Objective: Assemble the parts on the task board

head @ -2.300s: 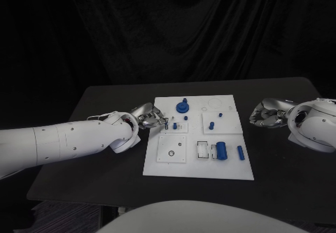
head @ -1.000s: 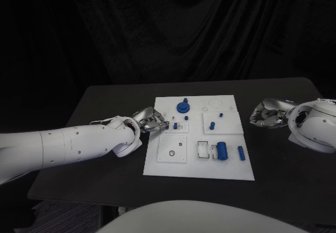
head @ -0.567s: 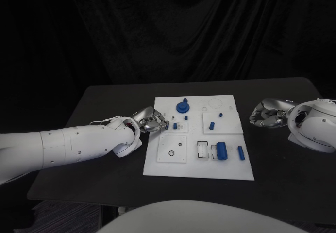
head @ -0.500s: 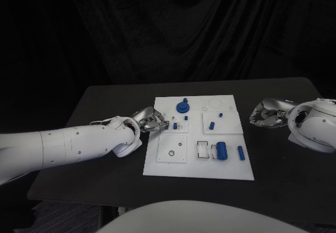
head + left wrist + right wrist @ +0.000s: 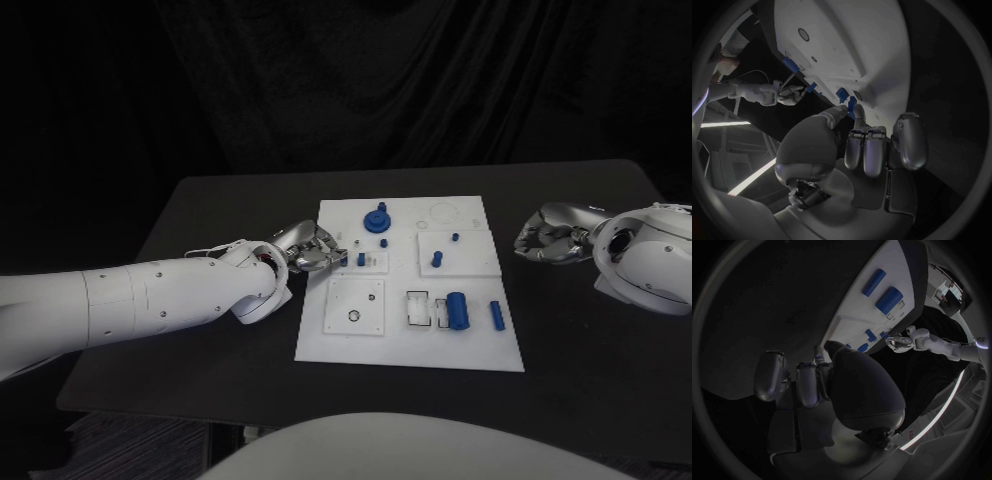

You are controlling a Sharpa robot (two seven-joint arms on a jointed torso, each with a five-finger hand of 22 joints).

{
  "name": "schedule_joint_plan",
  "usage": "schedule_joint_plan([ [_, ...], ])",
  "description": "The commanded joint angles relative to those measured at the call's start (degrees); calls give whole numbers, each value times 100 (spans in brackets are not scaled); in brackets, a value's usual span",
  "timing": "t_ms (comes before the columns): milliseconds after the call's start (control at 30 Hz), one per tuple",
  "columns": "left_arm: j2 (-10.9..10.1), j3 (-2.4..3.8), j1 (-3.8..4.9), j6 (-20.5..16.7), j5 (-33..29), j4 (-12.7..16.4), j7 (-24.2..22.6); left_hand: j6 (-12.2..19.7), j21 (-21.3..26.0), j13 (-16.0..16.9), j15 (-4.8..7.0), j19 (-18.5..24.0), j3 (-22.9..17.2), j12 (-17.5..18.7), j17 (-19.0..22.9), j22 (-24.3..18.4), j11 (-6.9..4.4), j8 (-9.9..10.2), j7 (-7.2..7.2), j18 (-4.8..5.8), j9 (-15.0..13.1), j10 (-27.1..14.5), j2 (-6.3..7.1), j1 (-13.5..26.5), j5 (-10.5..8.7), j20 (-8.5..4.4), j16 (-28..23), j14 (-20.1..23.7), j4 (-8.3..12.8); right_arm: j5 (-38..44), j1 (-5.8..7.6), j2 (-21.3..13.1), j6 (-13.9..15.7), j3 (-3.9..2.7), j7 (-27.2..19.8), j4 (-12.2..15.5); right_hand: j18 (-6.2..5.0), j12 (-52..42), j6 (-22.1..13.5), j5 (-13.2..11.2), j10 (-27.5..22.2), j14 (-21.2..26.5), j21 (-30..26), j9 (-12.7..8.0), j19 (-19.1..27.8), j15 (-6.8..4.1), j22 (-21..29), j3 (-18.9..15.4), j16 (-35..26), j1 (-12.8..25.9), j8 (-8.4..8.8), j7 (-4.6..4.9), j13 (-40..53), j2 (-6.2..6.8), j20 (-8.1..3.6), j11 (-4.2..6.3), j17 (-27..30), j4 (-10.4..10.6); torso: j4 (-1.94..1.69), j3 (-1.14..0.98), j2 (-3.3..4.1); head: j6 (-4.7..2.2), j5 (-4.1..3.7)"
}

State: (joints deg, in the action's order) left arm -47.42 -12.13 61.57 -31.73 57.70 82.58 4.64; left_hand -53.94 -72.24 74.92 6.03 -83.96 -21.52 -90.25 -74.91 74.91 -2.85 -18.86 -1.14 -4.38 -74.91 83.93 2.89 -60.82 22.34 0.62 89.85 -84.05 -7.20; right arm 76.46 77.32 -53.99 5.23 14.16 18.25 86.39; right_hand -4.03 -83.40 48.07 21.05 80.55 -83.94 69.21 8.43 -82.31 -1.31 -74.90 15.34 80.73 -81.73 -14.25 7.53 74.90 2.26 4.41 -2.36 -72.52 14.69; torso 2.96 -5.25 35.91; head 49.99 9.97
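Reaching over the task board [image 5: 408, 345]'s left edge, my left hand [image 5: 307, 247] pinches a small blue peg [image 5: 851, 106], which my wrist view shows between thumb and fingertip [image 5: 859, 111]. Beyond the board's right edge, my right hand [image 5: 549, 236] hovers curled, grasping nothing, over bare black table [image 5: 577, 340].

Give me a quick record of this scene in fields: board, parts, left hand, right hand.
board: white task board, mid-table
parts: blue; big cylinder and rod lie at its right; small peg stands by the left hand
left hand: at the board's left edge, fingers by the peg; hold unclear
right hand: off the board, curled, holding nothing
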Motion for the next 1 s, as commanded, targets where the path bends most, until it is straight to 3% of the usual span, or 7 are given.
schedule_joint_plan([
  [33,11,4,-10,13,-10,-3,-20,38,16,1508,-16,-64,19,25,-1509,988,1,-37,-13,49,-123,607,-17,-44,22,-14,15,-595,-6,14,-6,-3,5,-3,83,6,-60,22,-22,30,-21,-147,-36,-6,44,-43,-887,44,-20,-22,31,-3,356,38,6,3,3,-3,4,-1,0,1,5],
  [1000,71,4,-23,223,-10,-109,77,44,30,1508,-17,-59,18,25,-1509,984,1,-38,-14,46,-121,607,-19,-51,43,-13,15,-595,-12,-5,-6,4,-9,-3,87,6,-60,22,-22,30,-21,-147,-36,-6,44,-43,-887,44,-20,-22,31,-3,356,38,6,3,3,-3,0,1,3,1,10],
])
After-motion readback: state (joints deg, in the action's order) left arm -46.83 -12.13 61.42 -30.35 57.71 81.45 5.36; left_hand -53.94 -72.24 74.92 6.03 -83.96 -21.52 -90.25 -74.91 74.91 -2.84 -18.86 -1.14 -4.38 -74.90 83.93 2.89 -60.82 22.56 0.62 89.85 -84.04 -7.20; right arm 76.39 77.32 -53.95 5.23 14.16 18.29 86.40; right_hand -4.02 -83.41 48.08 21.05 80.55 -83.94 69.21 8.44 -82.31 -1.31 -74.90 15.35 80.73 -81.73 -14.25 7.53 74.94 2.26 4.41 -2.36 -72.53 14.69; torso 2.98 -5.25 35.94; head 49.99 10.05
